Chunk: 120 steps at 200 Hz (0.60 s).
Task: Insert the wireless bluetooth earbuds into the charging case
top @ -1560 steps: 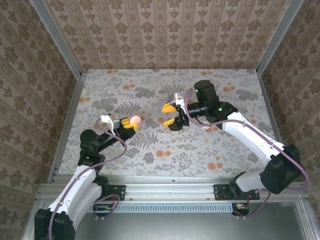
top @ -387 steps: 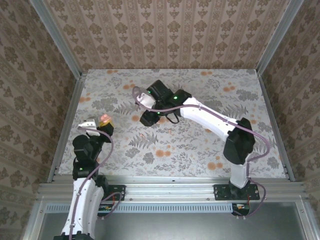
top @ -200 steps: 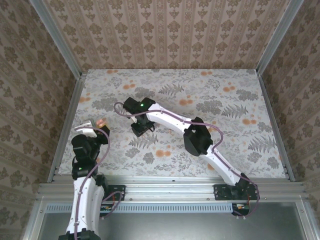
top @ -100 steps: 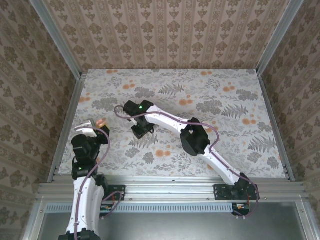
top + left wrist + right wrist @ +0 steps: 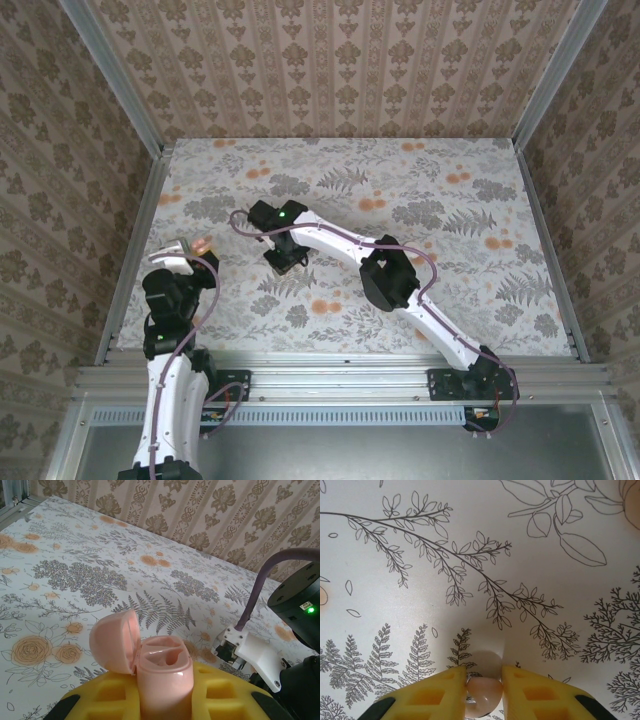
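Nearest my bases, my left gripper (image 5: 165, 696) is clamped on the charging case (image 5: 162, 672). Its yellow fingers (image 5: 107, 700) press the salmon-pink body from both sides and hold it upright over the left part of the flowered table (image 5: 460, 270). The case's lid (image 5: 115, 640) stands hinged open, leaning off to the left, and only one of the two moulded sockets inside is visibly hollow. Just past the case, the left wrist view catches the white camera mount (image 5: 255, 655) and the dark body of my right arm, with a green light on it. Farther out, toward the middle of the table, my right gripper (image 5: 484, 676) points straight down with its jaws drawn narrow. Both yellow pads (image 5: 445, 692) touch a small, pale, rounded earbud (image 5: 484, 694) that lies on the cloth among printed fern fronds (image 5: 415, 655).
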Each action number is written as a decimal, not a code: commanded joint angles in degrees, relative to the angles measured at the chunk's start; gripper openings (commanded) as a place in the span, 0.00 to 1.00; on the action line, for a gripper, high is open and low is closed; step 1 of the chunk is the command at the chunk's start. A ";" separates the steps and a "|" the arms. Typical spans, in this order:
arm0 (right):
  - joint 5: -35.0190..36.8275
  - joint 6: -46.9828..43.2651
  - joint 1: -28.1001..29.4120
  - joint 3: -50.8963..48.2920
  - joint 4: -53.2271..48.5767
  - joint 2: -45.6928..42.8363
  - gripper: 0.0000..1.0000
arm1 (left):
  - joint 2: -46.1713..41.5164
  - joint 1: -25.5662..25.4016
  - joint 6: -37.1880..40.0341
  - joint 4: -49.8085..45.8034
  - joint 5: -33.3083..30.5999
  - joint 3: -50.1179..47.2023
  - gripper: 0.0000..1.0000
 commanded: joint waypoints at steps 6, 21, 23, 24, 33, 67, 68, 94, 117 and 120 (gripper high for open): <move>0.00 1.39 0.27 0.95 0.24 0.73 0.22 | 0.20 0.48 -1.01 -0.24 0.24 1.10 0.08; 0.04 1.99 0.26 0.48 0.98 -0.52 0.21 | 0.32 0.51 -0.97 -0.28 0.46 1.11 0.08; 0.05 2.08 0.27 0.29 1.13 -0.79 0.21 | 0.41 0.49 -1.01 -0.25 0.49 1.09 0.08; 0.08 2.10 0.33 0.24 1.21 -0.91 0.21 | 0.41 0.49 -0.97 -0.29 0.50 1.07 0.08; 0.04 2.60 0.34 -0.92 2.26 -2.15 0.20 | 0.50 0.45 -1.00 -0.24 0.67 1.05 0.08; 0.39 4.22 0.37 -8.37 8.06 -8.98 0.19 | 1.66 0.43 -1.34 0.44 1.88 0.89 0.08; 0.42 4.31 0.34 -8.66 8.15 -9.22 0.19 | 1.69 0.46 -1.31 0.45 1.90 0.84 0.08; 1.23 5.86 0.25 -17.04 14.60 -16.12 0.19 | 3.71 0.41 -1.84 1.68 4.30 1.02 0.08; 1.51 7.71 0.08 -24.91 20.42 -21.84 0.19 | 5.54 0.06 -2.33 2.15 6.04 1.22 0.08; 1.62 7.93 0.11 -25.82 21.06 -22.65 0.19 | 5.78 0.08 -2.30 2.25 6.23 1.22 0.08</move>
